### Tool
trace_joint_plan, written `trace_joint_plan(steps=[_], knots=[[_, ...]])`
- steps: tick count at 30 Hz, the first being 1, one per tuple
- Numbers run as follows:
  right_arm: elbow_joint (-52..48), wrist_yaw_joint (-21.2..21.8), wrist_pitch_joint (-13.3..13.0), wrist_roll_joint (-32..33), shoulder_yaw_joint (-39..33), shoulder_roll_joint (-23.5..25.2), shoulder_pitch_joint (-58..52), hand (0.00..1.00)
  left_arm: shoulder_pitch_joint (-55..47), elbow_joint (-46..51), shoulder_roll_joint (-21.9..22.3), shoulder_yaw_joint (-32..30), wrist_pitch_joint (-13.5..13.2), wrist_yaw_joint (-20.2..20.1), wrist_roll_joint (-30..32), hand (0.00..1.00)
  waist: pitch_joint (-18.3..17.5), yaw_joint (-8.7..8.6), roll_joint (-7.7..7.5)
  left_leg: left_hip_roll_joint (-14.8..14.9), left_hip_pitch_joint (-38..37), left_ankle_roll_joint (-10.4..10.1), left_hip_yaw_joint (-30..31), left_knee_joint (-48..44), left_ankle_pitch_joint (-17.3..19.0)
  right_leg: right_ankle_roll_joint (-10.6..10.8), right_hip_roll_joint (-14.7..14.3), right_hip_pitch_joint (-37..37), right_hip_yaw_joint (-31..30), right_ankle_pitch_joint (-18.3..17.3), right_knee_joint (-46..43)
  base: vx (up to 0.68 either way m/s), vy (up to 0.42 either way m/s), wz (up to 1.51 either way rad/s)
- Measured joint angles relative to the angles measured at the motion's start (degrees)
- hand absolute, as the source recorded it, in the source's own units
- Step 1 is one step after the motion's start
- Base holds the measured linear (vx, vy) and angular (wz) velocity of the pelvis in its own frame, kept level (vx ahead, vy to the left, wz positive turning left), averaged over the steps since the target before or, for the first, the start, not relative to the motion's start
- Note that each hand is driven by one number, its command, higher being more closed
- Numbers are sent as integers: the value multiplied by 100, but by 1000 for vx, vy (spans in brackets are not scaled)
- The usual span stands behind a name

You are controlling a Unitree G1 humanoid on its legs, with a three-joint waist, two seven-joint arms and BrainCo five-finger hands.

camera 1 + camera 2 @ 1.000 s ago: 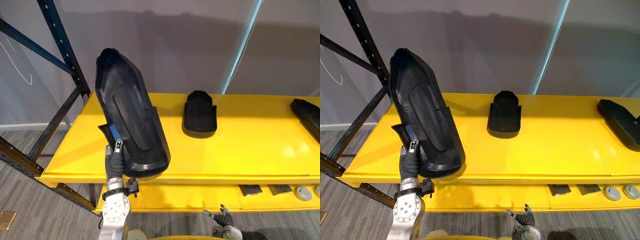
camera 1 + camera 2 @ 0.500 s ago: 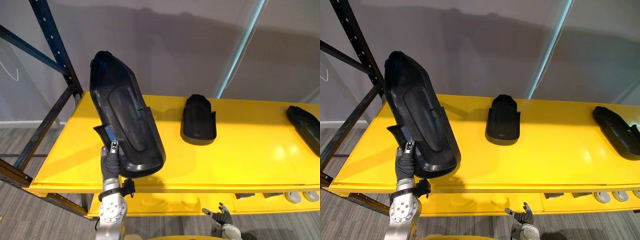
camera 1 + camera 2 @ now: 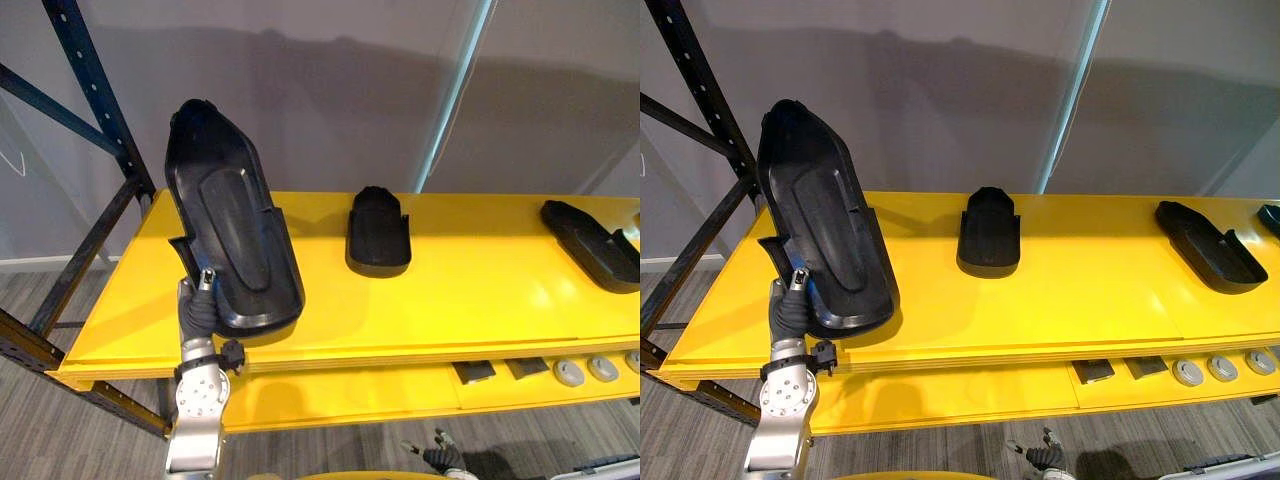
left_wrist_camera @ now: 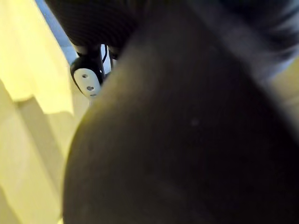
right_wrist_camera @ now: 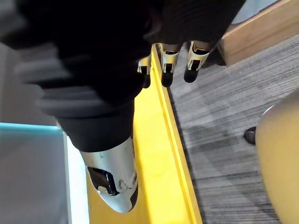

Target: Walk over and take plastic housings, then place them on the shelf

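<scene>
Left hand (image 3: 201, 303) grips the black plastic housing (image 3: 232, 235), upright over the left end of the yellow shelf (image 3: 480, 300). Right hand (image 3: 443, 461) hangs below that shelf, loosely open.

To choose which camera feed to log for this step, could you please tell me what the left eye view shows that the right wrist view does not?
The left eye view adds the left hand gripping the large black housing, tilted above the shelf's left end. It also adds a small housing lying at mid-back and a long housing at the far right. The right wrist view adds a close look at the right hand, its fingers relaxed and holding nothing. Both share the yellow shelf and the grey floor.
</scene>
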State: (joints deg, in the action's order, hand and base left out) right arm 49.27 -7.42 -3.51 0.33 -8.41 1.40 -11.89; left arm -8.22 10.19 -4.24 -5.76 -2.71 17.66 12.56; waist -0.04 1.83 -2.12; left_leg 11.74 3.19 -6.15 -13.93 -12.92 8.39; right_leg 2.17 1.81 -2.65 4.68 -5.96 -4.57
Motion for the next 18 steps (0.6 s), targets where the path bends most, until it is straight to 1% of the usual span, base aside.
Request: trace_joint_plan(steps=[1,2,3,4,5,6,7,9,12,16,18], knots=[[0,10,0,-16,0,1,2,0,41,-50,-35,-55,30,-4,5,100,-1,-14,-1,-3,0,-2,3,11,-20,-1,-2,2,0,8,4,0,0,0],[20,20,2,-43,0,1,25,0,96,-158,-88,-135,63,-9,56,100,-10,-62,1,-1,-14,-23,8,10,-46,-10,-12,4,-1,54,31,30,-11,-5],[74,29,7,-57,-5,0,70,0,123,-265,-149,-231,148,-16,66,100,-30,-87,19,-2,1,-28,-5,34,-84,-14,-43,13,-16,101,87,34,-18,-8],[91,29,8,-62,-8,-7,76,0,159,-379,-185,-274,152,-26,79,100,-34,-88,34,-13,-7,-23,-18,76,-112,-14,-49,29,-28,114,97,34,-14,-8],[105,35,12,-81,-10,-17,84,0,273,-640,-252,-376,224,-31,104,100,-66,-100,-6,-43,-30,-5,-30,157,-176,-6,-38,61,-37,131,100,18,-10,-5],[108,58,14,-91,-25,-33,85,0,424,-931,-343,-465,327,-45,105,100,-71,-100,10,-70,-46,-12,-37,282,-258,0,-29,104,-50,154,104,0,0,0],[109,90,15,-91,-30,-44,87,0,471,-1019,-359,-508,366,-63,105,100,-70,-102,12,-79,-56,-8,-38,318,-276,2,-27,107,-52,164,112,0,0,0],[117,151,27,-93,-39,-110,83,0,553,-1314,-437,-636,461,-139,99,100,-81,-100,87,-96,-124,12,-50,483,-357,-17,-39,94,-88,265,194,-3,2,-4],[170,176,38,-95,-74,-133,94,0,662,-1579,-609,-645,490,-161,96,100,-62,-102,118,-140,-214,17,-48,694,-491,-17,-31,102,-102,295,195,-24,-3,0],[231,258,41,-102,-71,-188,141,0,779,-1861,-675,-822,512,-257,98,100,-51,-109,149,-214,-318,40,-58,1006,-683,-19,-2,193,-144,375,198,-85,5,-4],[286,263,44,-103,-82,-190,147,0,831,-2011,-782,-873,594,-258,100,100,-51,-111,145,-280,-337,52,-56,1198,-793,-4,32,213,-171,426,285,-111,12,-8]])
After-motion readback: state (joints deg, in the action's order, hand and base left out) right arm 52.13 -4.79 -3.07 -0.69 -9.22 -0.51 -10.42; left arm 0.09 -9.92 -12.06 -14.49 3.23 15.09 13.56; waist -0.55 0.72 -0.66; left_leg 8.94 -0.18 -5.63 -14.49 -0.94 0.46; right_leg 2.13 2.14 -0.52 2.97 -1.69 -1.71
